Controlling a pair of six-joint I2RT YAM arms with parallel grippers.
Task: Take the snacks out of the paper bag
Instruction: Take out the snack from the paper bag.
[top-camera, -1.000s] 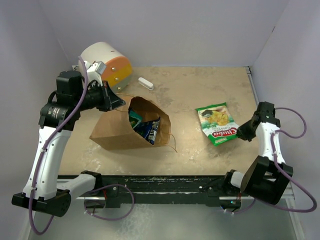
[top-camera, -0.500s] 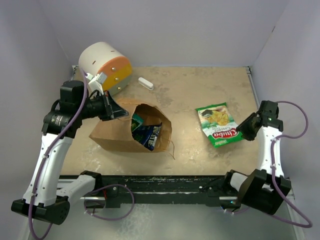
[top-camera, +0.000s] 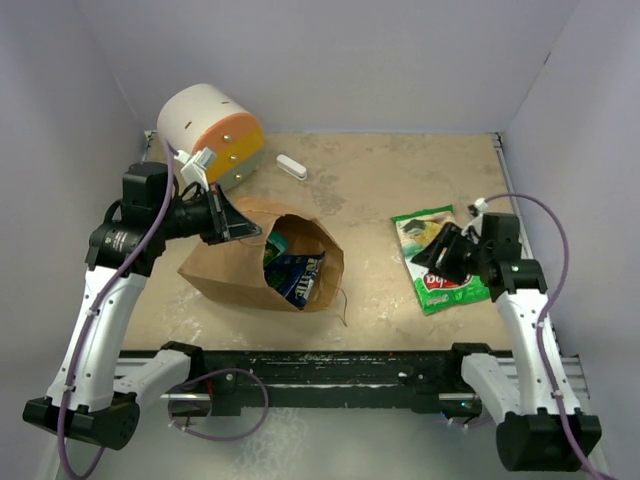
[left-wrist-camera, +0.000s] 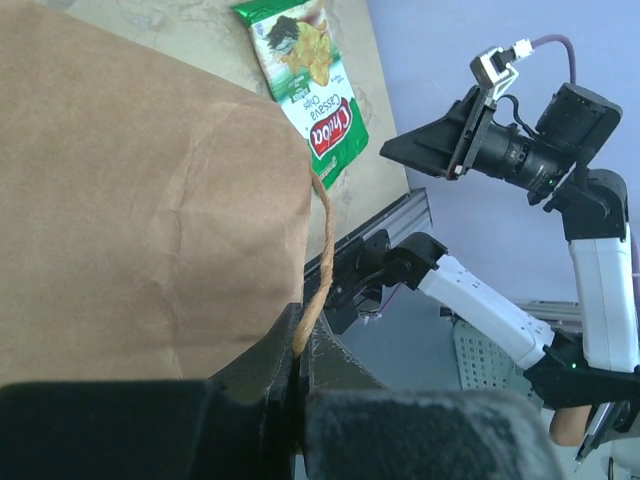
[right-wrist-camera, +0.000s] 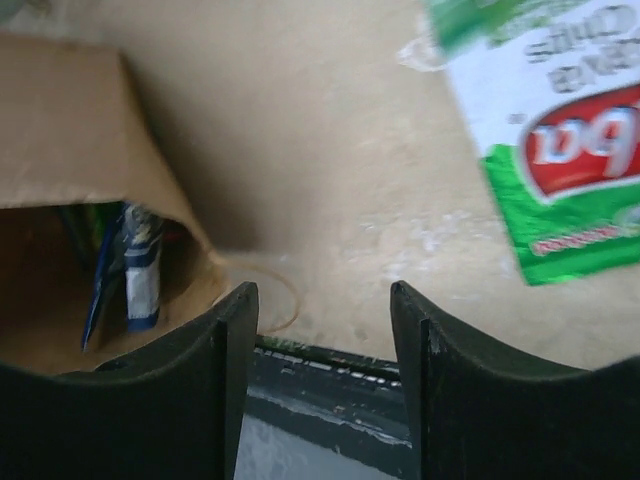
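Observation:
The brown paper bag (top-camera: 225, 268) lies on its side at the table's left, mouth toward the right. Inside the mouth I see a blue-white pouch (top-camera: 294, 272) and a green packet (top-camera: 275, 244); both also show in the right wrist view (right-wrist-camera: 130, 270). My left gripper (top-camera: 243, 227) is shut on the bag's twisted handle (left-wrist-camera: 318, 255) at the upper rim. The green chip bag (top-camera: 440, 262) lies flat on the table at the right. My right gripper (top-camera: 428, 255) hovers over it, open and empty, pointing left at the paper bag (right-wrist-camera: 70, 120).
A white-and-orange cylinder (top-camera: 210, 132) lies at the back left, just behind the paper bag. A small white bar (top-camera: 291, 166) lies beside it. The table's near edge has a black rail (top-camera: 320, 365). Walls close in on three sides.
My right arm has swung in from the far right to above the green chip bag, its gripper turned toward the paper bag. The left gripper still holds the handle; the bag's mouth shifted slightly.

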